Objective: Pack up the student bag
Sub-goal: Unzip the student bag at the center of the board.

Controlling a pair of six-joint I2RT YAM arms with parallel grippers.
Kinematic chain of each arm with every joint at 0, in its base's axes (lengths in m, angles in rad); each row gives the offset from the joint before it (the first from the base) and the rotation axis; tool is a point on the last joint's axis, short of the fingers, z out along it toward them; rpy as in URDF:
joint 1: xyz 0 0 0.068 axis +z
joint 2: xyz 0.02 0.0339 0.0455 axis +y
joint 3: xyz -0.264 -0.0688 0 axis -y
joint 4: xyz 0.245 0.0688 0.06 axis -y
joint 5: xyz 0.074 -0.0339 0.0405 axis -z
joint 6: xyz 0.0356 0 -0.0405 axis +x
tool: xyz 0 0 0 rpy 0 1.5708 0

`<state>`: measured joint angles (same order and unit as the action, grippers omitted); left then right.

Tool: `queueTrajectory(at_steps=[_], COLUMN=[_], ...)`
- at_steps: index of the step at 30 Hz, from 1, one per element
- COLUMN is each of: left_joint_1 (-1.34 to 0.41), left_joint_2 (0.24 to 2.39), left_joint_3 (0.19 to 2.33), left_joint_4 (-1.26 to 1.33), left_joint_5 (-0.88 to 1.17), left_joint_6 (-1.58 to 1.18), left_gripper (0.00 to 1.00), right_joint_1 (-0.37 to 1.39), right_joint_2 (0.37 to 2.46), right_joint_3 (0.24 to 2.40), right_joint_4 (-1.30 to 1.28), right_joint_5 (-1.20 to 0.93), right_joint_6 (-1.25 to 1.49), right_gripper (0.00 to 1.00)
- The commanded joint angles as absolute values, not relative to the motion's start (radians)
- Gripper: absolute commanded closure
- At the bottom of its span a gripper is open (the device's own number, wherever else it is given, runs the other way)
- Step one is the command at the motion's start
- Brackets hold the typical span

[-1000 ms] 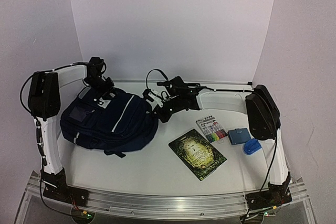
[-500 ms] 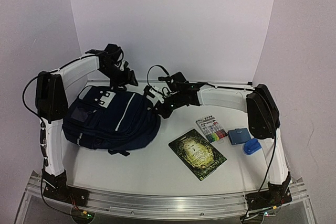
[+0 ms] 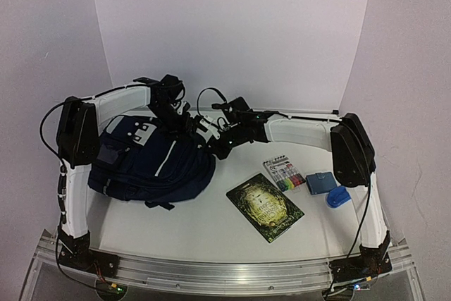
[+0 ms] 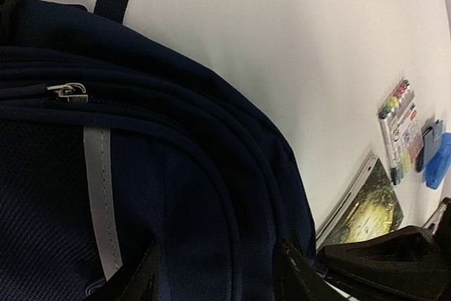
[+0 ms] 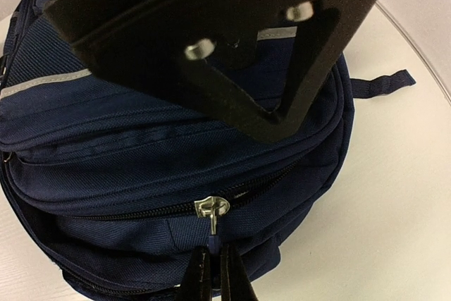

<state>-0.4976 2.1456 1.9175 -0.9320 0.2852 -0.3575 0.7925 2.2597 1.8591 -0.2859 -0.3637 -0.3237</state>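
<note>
My right hand (image 5: 211, 273) is pinched together on the zipper pull (image 5: 212, 208) of the student bag (image 3: 151, 160), which lies on the bench (image 3: 211, 230) right below my left hand (image 4: 218, 283), whose fingers are apart over the fabric, probably to steady it for unzipping.

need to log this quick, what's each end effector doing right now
left end effector: open, empty, over the student bag
right end effector: closed, apparently pinching the bag's zipper pull
</note>
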Motion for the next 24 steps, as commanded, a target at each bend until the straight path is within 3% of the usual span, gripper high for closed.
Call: queueTrajectory(at_steps=[1,3,8,9,24], left_joint_1=[-0.516,-0.515,-0.512,-0.51,-0.344], left_joint_2=[2.194,2.211,2.27,2.278,2.243], left_joint_3=[1.984,2.008,2.104,2.123,2.137], left_joint_4=[-1.061,-1.07,-1.108,-1.111,-0.87], left_joint_5=[0.142,0.102,0.058,0.059,0.286], left_joint_6=[-0.341,-0.35,-0.379,-0.388,-0.676], left_gripper=[0.53,0.61,0.96,0.99,1.0], right_joint_1=[0.785,0.787,0.799,0.804,0.944], right_joint_2=[2.262,2.26,2.244,2.241,2.155], right_joint_3=[1.917,1.913,1.883,1.875,1.672], right_joint_4=[-0.24,-0.239,-0.24,-0.24,-0.212], right_joint_5=[-0.349,-0.352,-0.359,-0.362,-0.405], right_joint_6=[-0.321,-0.321,-0.317,-0.314,-0.256], right_gripper=[1.0,1.0,1.0,1.0,1.0])
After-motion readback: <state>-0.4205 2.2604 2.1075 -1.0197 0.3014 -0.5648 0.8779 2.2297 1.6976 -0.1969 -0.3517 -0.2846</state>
